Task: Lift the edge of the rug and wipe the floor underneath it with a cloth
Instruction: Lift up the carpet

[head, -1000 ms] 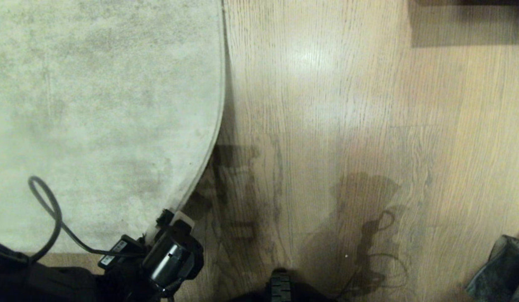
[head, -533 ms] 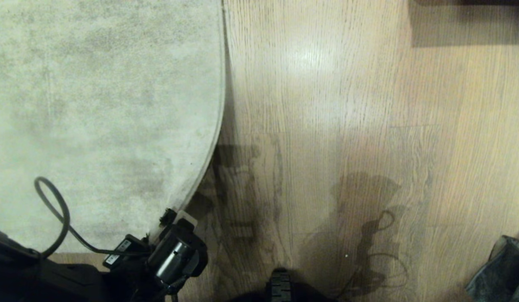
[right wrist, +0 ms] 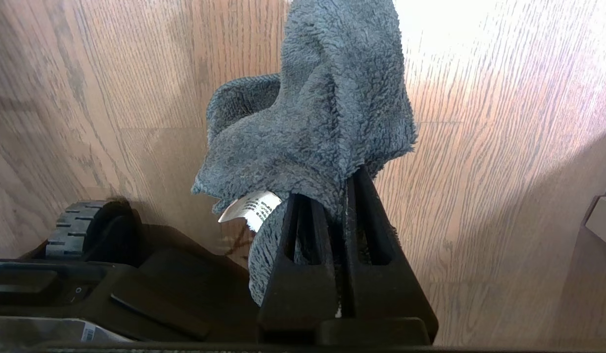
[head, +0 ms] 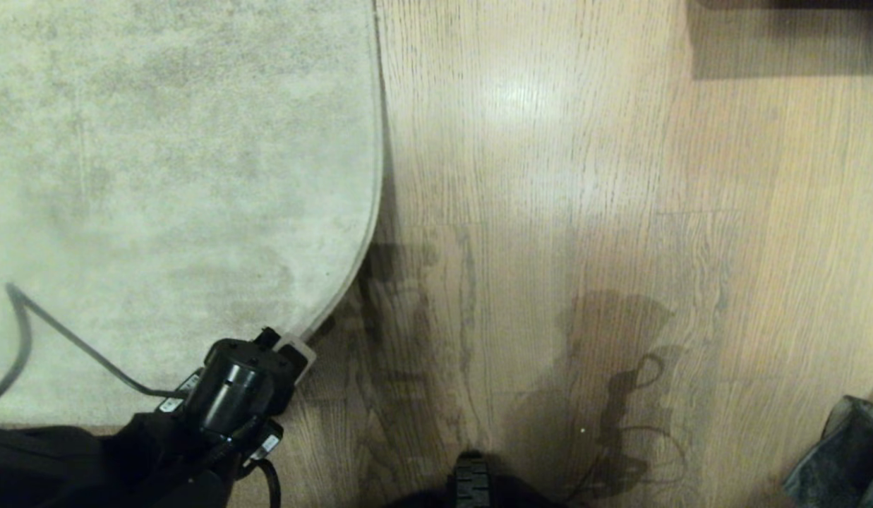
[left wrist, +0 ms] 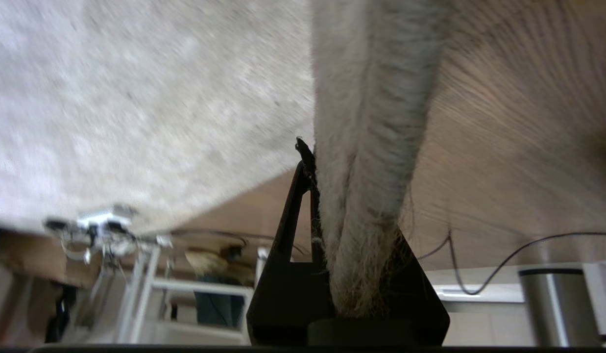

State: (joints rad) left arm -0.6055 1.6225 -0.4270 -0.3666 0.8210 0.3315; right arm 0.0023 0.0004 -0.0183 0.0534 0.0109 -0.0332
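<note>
Two grips, left fingers (left wrist: pixel 351 245) clamping rug edge (left wrist: pixel 376 162) (lifted), right fingers (right wrist: pixel 339 230) pinching cloth (right wrist: pixel 312 127).

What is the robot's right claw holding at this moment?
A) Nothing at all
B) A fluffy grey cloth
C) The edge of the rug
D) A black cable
B: in the right wrist view the right claw is shut on the fluffy grey cloth, which hangs over the wooden floor, while the rug edge sits in the left claw.
</note>
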